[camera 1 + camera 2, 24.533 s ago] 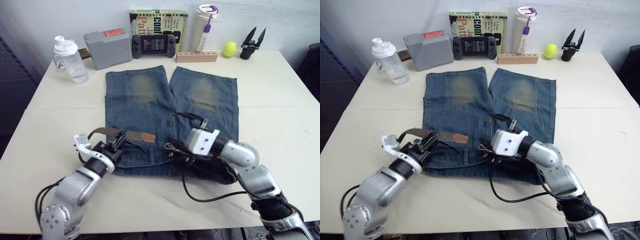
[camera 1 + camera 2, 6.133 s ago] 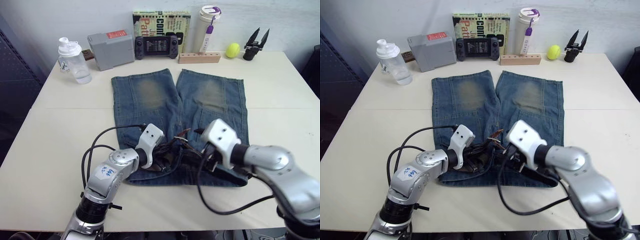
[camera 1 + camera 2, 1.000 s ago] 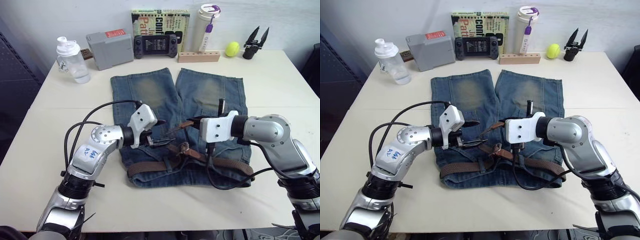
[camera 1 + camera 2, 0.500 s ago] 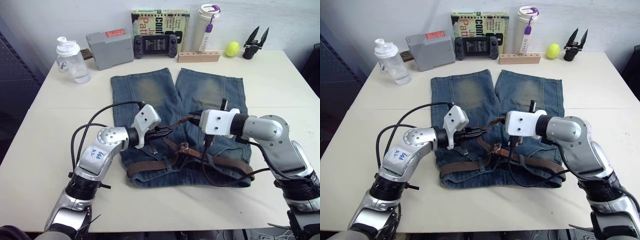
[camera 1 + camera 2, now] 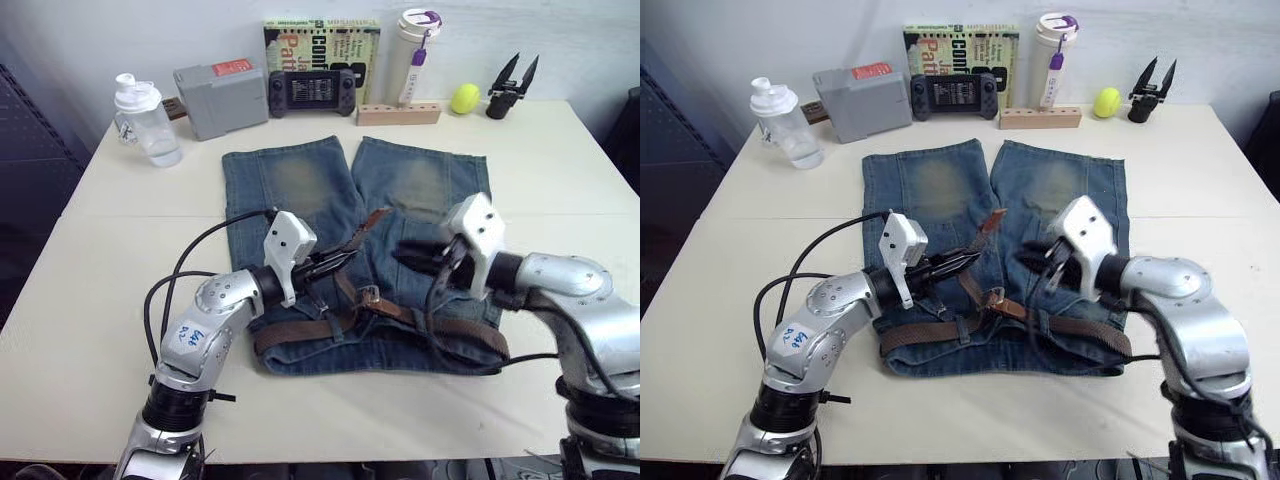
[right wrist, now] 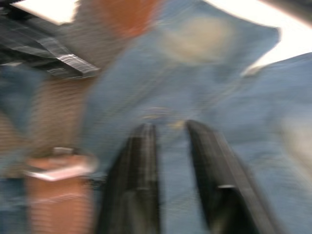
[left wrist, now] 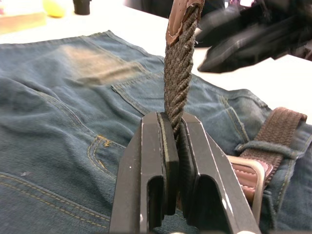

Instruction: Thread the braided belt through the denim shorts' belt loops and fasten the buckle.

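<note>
Two tools are shown over the denim shorts (image 5: 350,200) at the tabletop's middle: the left tool (image 5: 335,263) is clamped on the braided belt (image 5: 345,255), whose free tip is raised toward the far edge, while the right tool (image 5: 405,256), parted and empty, lies just beside the buckle (image 5: 368,297).

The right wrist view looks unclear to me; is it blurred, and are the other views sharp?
Right wrist view: heavily smeared, the fingers and denim shorts are soft. Left wrist view: braided belt crisp, background soft. Left eye view: sharp, except the slightly smeared right gripper.
</note>
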You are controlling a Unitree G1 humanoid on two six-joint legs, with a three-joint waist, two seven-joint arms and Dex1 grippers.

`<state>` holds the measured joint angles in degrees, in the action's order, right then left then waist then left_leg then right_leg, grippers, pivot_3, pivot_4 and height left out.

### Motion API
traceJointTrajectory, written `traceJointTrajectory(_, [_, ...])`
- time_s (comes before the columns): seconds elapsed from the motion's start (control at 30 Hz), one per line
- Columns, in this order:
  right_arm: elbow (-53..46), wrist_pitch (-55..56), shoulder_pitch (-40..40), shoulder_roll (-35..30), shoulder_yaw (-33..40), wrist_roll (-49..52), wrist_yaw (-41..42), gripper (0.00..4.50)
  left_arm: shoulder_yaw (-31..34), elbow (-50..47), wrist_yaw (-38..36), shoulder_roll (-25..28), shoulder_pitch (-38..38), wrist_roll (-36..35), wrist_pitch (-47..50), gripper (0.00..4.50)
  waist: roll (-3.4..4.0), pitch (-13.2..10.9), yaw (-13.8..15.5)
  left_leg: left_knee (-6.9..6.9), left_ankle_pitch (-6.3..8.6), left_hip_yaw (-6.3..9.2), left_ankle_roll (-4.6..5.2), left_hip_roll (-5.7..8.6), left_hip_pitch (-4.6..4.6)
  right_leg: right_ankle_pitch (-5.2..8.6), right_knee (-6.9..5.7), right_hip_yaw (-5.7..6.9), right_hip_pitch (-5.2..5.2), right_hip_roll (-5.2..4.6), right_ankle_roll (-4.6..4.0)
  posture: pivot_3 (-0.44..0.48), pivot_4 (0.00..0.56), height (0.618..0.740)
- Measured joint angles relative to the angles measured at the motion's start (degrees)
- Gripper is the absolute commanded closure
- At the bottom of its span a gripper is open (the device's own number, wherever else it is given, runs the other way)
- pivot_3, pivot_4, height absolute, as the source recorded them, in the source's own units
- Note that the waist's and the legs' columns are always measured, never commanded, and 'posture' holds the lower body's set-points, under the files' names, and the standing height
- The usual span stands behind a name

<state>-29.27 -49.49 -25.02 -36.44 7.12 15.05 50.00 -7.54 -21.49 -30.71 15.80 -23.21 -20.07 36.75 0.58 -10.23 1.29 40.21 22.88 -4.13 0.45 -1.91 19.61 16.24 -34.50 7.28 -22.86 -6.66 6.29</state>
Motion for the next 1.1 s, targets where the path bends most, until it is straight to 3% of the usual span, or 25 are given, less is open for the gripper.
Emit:
traceJointTrajectory(0.33, [-8.4, -12.2, 4.4, 6.3, -7.1, 6.4, -6.3, 4.45, 0.7, -0.8, 0.6, -0.8, 1.1, -1.0, 0.0, 4.5, 0.0, 0.0, 0.1, 0.08, 0.0, 0.21, 0.0, 0.11, 0.06, 0.0, -0.02, 0.0, 0.01, -0.03, 0.0, 0.0, 0.15, 0.731])
traceJointTrajectory(0.47, [-8.7, -12.2, 6.8, 6.1, -13.0, 4.5, -9.0, 4.45, 0.7, -1.3, 0.6, -0.8, 1.2, -1.2, 0.0, 4.5, 0.0, 0.0, 0.1, 0.07, 0.0, 0.19, 0.0, 0.11, 0.06, 0.0, -0.01, -0.01, 0.01, -0.03, 0.0, 0.0, 0.15, 0.731])
traceJointTrajectory(0.6, [-9.6, -8.9, 10.0, 3.3, -18.8, 0.8, -12.3, 4.45, 3.3, -2.6, 0.6, -1.7, 1.3, -6.5, 2.8, 4.5, -0.01, 0.0, 0.1, 0.08, 0.0, 0.21, 0.0, 0.1, 0.05, 0.0, 0.0, -0.01, 0.01, -0.03, 0.0, 0.0, 0.15, 0.731])
traceJointTrajectory(0.7, [-9.6, -6.4, 11.3, 3.1, -20.4, 0.1, -13.8, 4.45, 6.9, -4.0, 0.4, 1.9, 3.4, -9.4, 5.9, 4.5, -0.01, 0.0, 0.0, 0.04, 0.0, 0.21, -0.01, 0.1, 0.02, 0.0, 0.01, -0.02, 0.01, -0.02, 0.0, 0.0, 0.15, 0.731])
traceJointTrajectory(0.83, [-9.5, -7.1, 13.3, 5.9, -14.8, 4.8, -14.1, 4.45, 7.4, -8.6, -0.4, 5.6, 9.4, -9.7, 6.5, 4.5, -0.02, 0.0, 0.2, 0.1, 0.0, 0.27, 0.0, 0.12, 0.1, 0.0, 0.08, -0.06, 0.04, -0.04, 0.0, 0.0, 0.15, 0.731])
traceJointTrajectory(1.0, [-10.0, -12.1, 11.3, 6.6, -1.4, 15.0, -13.4, 4.45, 7.3, -9.3, 1.0, 5.1, 10.9, -9.6, 5.8, 4.5, -0.01, 0.0, 0.1, 0.06, 0.0, 0.3, 0.0, 0.1, 0.08, 0.0, 0.06, -0.03, 0.05, -0.01, 0.0, 0.0, 0.15, 0.731])
traceJointTrajectory(1.1, [-10.6, -13.5, 10.4, 4.0, 1.8, 18.6, -12.9, 4.45, 7.1, -9.3, 1.6, 4.8, 10.9, -9.6, 5.5, 4.5, -0.01, 0.0, 0.1, -0.02, 0.0, 0.28, 0.0, 0.1, 0.05, 0.0, 0.07, -0.03, 0.04, -0.01, -0.01, 0.0, 0.15, 0.731])
